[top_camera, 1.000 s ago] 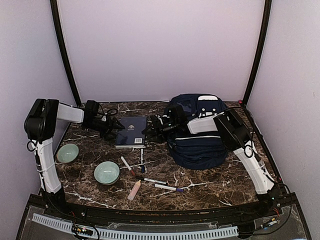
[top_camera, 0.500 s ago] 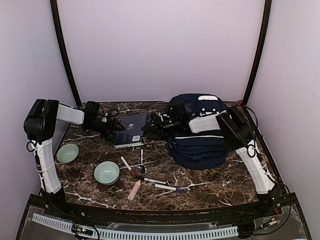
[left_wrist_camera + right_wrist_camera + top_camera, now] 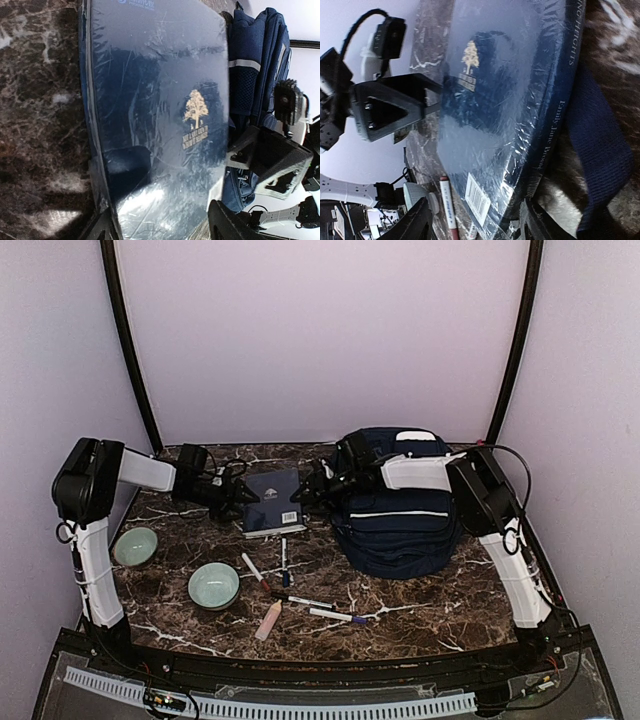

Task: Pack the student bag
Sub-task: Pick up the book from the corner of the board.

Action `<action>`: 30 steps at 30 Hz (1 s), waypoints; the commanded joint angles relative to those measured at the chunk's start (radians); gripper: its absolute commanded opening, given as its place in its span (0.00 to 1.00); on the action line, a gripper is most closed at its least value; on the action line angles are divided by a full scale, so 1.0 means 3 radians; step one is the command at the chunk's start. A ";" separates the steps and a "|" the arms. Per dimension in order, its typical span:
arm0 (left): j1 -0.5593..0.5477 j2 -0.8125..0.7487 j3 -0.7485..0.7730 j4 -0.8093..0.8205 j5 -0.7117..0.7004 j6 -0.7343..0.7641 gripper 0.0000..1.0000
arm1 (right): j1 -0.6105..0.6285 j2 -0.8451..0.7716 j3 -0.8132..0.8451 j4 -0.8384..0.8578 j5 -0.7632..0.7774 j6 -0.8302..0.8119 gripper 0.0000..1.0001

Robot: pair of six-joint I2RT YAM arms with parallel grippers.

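The student bag point(image 3: 400, 525) lies at the right back of the table, its navy side with a grey stripe point(image 3: 250, 65) just beyond the book. A navy, plastic-wrapped book point(image 3: 270, 498) with a gold tree on its cover point(image 3: 160, 100) stands tilted between both grippers. My left gripper point(image 3: 243, 497) is at its left end: the jaws are wide open and still closing, not yet gripping it. My right gripper point(image 3: 308, 492) straddles the barcode corner point(image 3: 477, 215), jaws open; one finger is beside the spine, the other stands apart from the book. A navy bag strap point(image 3: 600, 150) lies under the spine side.
Two pale green bowls point(image 3: 134, 545) point(image 3: 213, 585) sit at the left front. Several markers point(image 3: 255, 570) point(image 3: 310, 602) and a peach tube point(image 3: 268, 620) lie in front of the book. One red-capped marker point(image 3: 447, 205) is close below the book's corner.
The book has shifted right toward the bag and tipped up off the table. Both grippers have moved with it, and the left jaws have narrowed a little.
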 commanded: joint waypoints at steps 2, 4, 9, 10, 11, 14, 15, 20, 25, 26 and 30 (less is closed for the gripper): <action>-0.0236 0.0185 -0.0126 -0.0078 0.0314 -0.0099 0.69 | 0.0088 0.0139 0.0031 -0.0012 0.0157 -0.0160 0.60; -0.0250 0.0208 -0.0121 -0.0068 0.0312 -0.0110 0.69 | 0.0084 0.0159 0.0020 -0.0004 0.0154 -0.0152 0.60; -0.0267 0.0219 -0.0110 -0.0103 0.0287 -0.0096 0.68 | 0.0084 0.0073 -0.0070 -0.0117 0.0296 -0.0201 0.60; -0.0265 0.0220 -0.0103 -0.0131 0.0277 -0.0077 0.68 | 0.0084 0.0028 -0.0097 -0.0192 0.0373 -0.0234 0.60; -0.0269 0.0220 -0.0095 -0.0167 0.0260 -0.0062 0.68 | 0.0084 -0.0021 -0.0144 -0.0241 0.0452 -0.0238 0.62; -0.0265 0.0218 -0.0072 -0.0258 0.0207 -0.0013 0.67 | 0.0086 -0.0210 -0.0427 -0.0204 0.0568 -0.0034 0.65; -0.0270 0.0220 -0.0074 -0.0262 0.0201 -0.0007 0.68 | 0.0093 -0.0258 -0.0519 -0.0162 0.0587 0.0026 0.65; -0.0270 0.0227 -0.0063 -0.0291 0.0163 0.0012 0.67 | 0.0137 -0.0262 -0.0452 -0.0293 0.0814 -0.0009 0.67; -0.0270 0.0229 -0.0005 -0.0477 0.0075 0.0119 0.67 | 0.0156 -0.0310 -0.0460 -0.0466 0.1136 0.0062 0.66; -0.0270 0.0228 0.0002 -0.0504 0.0066 0.0134 0.67 | 0.0151 -0.0379 -0.0525 -0.0459 0.1162 0.0083 0.66; -0.0266 0.0231 -0.0020 -0.0506 0.0038 0.0152 0.67 | 0.0145 -0.0548 -0.0656 -0.0445 0.1246 0.0075 0.65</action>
